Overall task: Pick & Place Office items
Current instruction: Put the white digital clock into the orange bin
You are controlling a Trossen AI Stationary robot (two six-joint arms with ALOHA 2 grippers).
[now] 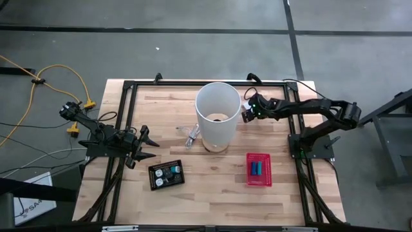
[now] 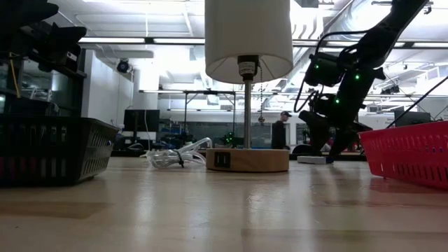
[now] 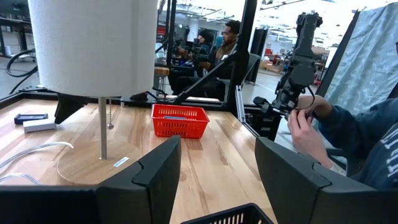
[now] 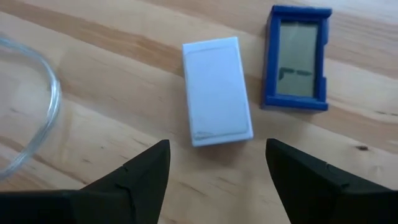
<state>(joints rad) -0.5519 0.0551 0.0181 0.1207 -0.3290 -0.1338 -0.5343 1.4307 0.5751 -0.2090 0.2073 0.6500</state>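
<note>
Right tool [image 4: 217, 165] hangs over the counter's far edge, right of the middle, pointing down with its fingers spread wide and nothing between them. Right under it lies a white block [image 4: 217, 90], flat, rectangular, smooth plastic with rounded corners. Just beside that, not touching, is a blue-framed rectangle with a grey screen [image 4: 297, 58], also lying flat. A loop of clear tubing [image 4: 37, 118] curves across the wood near these two.

Left tool [image 1: 143, 145] waits at the counter's left edge, about mid-depth, jaws apart and empty; its fingers [image 3: 155, 174] are dark, matte and angular.

Counter [image 1: 212, 193] is pale wood planks with a black metal frame around it. A lamp with a white cylindrical shade [image 1: 216, 113], thin metal stem and round wooden base [image 2: 247, 159] stands near the middle, toward the far edge. A tangle of clear cable [image 1: 190, 136] lies just left of the base.

Black mesh basket [image 1: 167, 174], rectangular, sits toward the near edge left of centre and holds small teal and white pieces [image 1: 168, 172]. Red mesh basket [image 1: 258, 169], rectangular, sits toward the near edge right of centre with short blue sticks [image 1: 256, 169] inside.

A person's hand [image 3: 305, 127] and blue sleeve show beyond the counter's right side, with people seated farther back in the room.
</note>
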